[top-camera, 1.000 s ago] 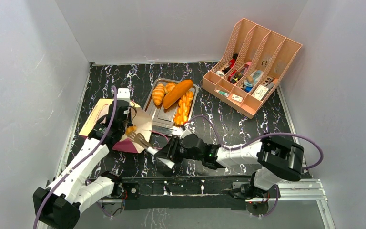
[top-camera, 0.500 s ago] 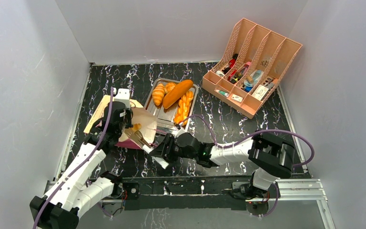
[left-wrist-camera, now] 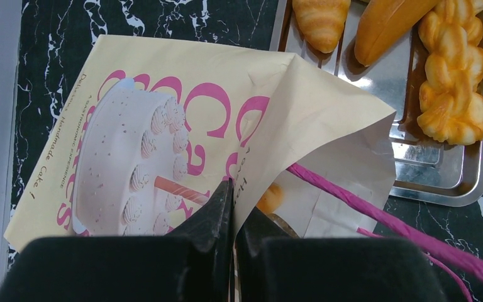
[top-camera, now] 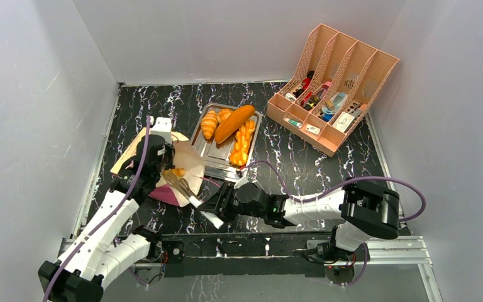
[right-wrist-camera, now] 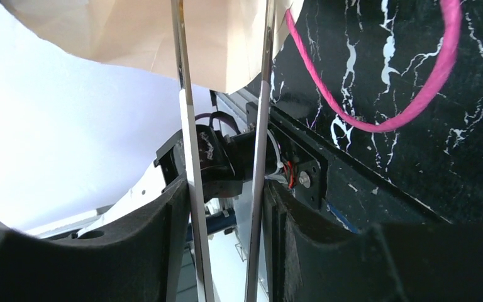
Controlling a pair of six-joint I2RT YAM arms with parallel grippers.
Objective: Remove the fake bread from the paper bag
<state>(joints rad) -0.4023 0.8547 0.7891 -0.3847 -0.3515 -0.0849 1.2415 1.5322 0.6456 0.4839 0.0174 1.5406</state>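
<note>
Pinching paper bag (left-wrist-camera: 163, 82) rim tight in left gripper (left-wrist-camera: 233, 207), with small roll (left-wrist-camera: 269, 198) just inside beside it; clamping metal tongs (right-wrist-camera: 188, 126) in right gripper (right-wrist-camera: 226, 195), at bag mouth.

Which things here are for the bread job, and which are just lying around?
For the job: paper bag, fake bread, tongs in the right gripper, left gripper pinching the bag, tray.
Just lying about: peach file rack.

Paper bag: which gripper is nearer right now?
Left. The left gripper is pinched on the paper bag at its upper edge; the right gripper sits off the bag's open end, holding tongs that point into its mouth.
</note>
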